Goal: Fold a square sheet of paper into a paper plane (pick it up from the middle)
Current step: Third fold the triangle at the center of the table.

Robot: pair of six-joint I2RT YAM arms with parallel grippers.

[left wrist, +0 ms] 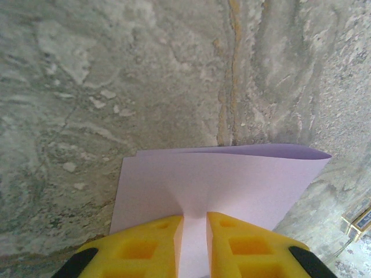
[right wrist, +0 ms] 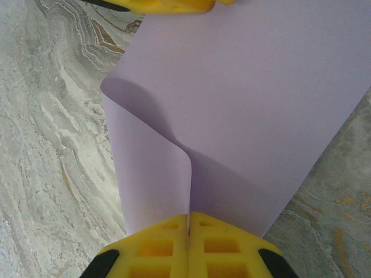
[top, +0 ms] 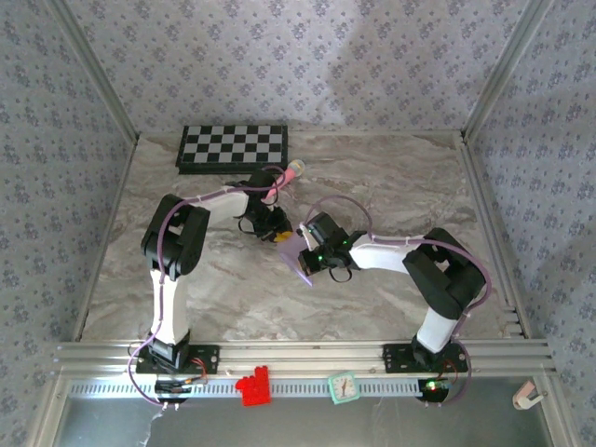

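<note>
Paper on the table between two arms: the square sheet of paper lies on the marbled surface, a little toward 6 o'clock from the middle of the top view. The left gripper reaches in from 10 o'clock, its yellow jaws pressing down on top of the paper with only a slim gap between them. The right gripper comes from 3 o'clock, jaws pressed fully together on the far side of the sheet. Between the two grippers the lavender paper bows into a soft, rounded curl and looks loosely doubled over, but no sharp crease shows.

By that evidence the pick-up is done and the first fold is only being formed. Pressing it flat, the nose folds and the wings all seem left to do, and no paper plane shape has emerged. A checkered board lies at 11 o'clock by the far wall, with a pink toy microphone just beside it at 12 o'clock.
</note>
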